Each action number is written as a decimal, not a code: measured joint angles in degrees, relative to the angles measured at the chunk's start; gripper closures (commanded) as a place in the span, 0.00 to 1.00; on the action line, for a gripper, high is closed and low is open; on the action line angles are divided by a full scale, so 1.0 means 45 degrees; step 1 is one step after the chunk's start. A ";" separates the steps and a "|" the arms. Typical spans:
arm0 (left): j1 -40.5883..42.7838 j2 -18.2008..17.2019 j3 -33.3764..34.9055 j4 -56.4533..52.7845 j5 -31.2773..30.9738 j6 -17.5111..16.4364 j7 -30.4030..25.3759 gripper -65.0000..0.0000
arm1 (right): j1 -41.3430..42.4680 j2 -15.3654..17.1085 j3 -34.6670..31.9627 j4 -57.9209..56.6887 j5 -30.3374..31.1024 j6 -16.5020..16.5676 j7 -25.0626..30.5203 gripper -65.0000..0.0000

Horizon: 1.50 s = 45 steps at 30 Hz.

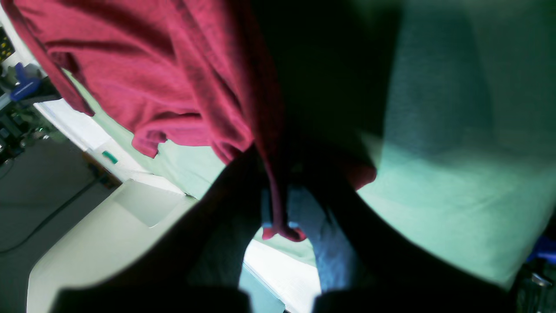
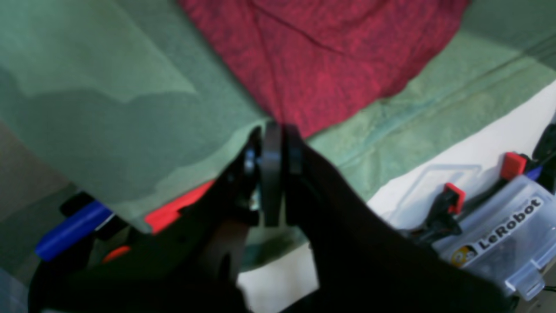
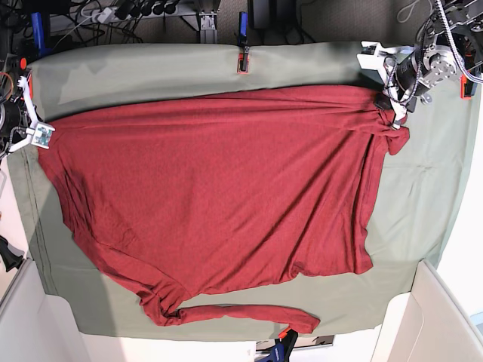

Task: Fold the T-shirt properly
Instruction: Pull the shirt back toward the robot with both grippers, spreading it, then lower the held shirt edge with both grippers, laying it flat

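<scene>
The T-shirt [image 3: 211,196] spans the green cloth [image 3: 430,211], pinched in the base view by the left pincer [image 3: 395,104] at two o'clock, right pincer [image 3: 44,134] near ten; uneven pulling could skew it or slip the corner.

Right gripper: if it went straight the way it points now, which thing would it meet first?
Likely the brick-red knit T-shirt, whose corner is at the right gripper; depth is unclear.
</scene>
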 measured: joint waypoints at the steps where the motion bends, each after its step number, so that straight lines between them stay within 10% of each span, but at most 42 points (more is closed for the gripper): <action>1: 0.0131 -0.0005 -0.0010 0.0000 0.0005 -0.0053 0.0000 1.00 | -0.0058 0.0000 0.0010 0.0000 -0.0005 0.0000 -0.0005 1.00; 22: 0.2730 0.0044 -0.0136 0.0238 0.2293 0.1341 0.1059 1.00 | -0.1991 0.0010 0.0554 0.0699 -0.0724 0.0097 -0.0170 1.00; 45: 0.2730 0.0301 -0.0792 0.0525 0.0772 0.1710 0.1088 1.00 | -0.1851 0.0000 0.0763 0.0884 -0.0287 0.0291 -0.0117 1.00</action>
